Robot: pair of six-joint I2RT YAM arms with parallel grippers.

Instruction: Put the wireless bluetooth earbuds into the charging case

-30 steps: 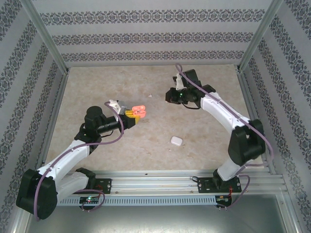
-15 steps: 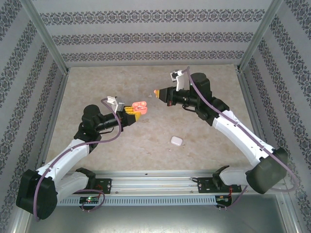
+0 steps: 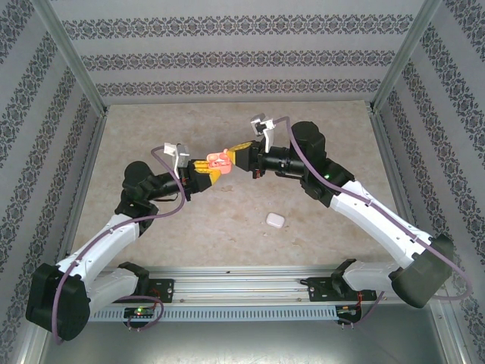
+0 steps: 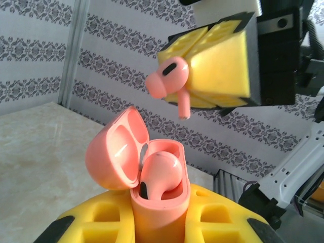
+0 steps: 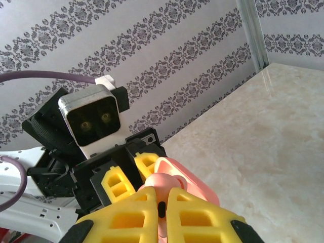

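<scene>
My left gripper (image 3: 203, 171) (image 4: 159, 225) is shut on a pink charging case (image 4: 161, 207) (image 3: 219, 161), held upright above the table. Its lid (image 4: 115, 151) is hinged open to the back. One pink earbud (image 4: 162, 174) sits in the case's left socket. My right gripper (image 3: 241, 157) (image 5: 161, 205) is shut on a second pink earbud (image 4: 169, 81) (image 5: 163, 183). In the left wrist view this earbud hangs stem down, a short way above the open case and apart from it. In the right wrist view the case's lid (image 5: 197, 185) lies just beyond the held earbud.
A white rounded case (image 3: 274, 220) lies shut on the marble table (image 3: 318, 227), near the front and right of centre. Patterned walls and metal posts (image 3: 72, 57) close in the workspace. The two arms meet over the table's middle.
My right arm has risen from the table and swung left with the pink earbud, up to the open case. My left gripper has lifted the case slightly toward it.
</scene>
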